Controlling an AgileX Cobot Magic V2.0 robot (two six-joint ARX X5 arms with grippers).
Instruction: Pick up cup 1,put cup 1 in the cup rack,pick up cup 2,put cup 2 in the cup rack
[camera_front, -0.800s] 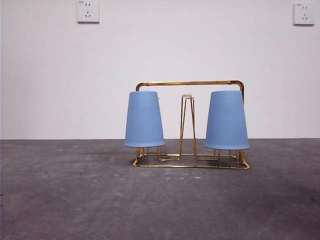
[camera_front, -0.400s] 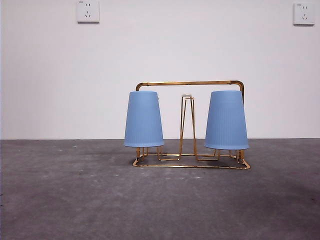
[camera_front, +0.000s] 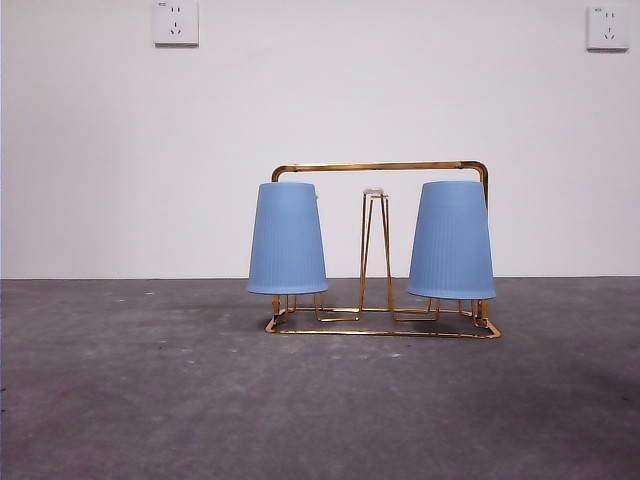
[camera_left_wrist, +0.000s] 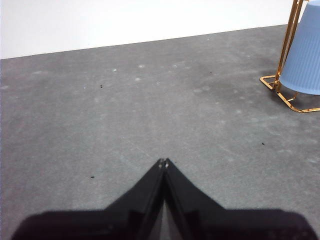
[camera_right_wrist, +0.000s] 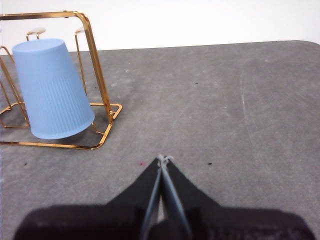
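A: Front view first. What do you see on the desk (camera_front: 150, 400)?

B: A gold cup rack (camera_front: 380, 250) stands in the middle. Two blue cups hang on it, both upside down. One cup (camera_front: 287, 238) is at one end and the other cup (camera_front: 452, 240) is at the other end. Between them a tall thin prong (camera_front: 375, 250) stands bare.

A: Are the cups sitting right?

B: Each one looks like it is slipped over a prong, with its open end just above the flat base of the rack. The cup in the right wrist view (camera_right_wrist: 52, 90) leans a little. I cannot tell which one is cup 1 and which is cup 2.

A: Where are the arms?

B: Neither shows in the front view. The left gripper (camera_left_wrist: 163, 162) is over bare desk, well apart from the rack, and its jaws are pressed together with nothing in them. The right gripper (camera_right_wrist: 163, 159) is also over bare desk, near its end of the rack, and its jaws are closed too, holding nothing.

A: So how much is left to do?

B: I think nothing is left. Both cups are on the rack and both arms are away, so the job looks finished.
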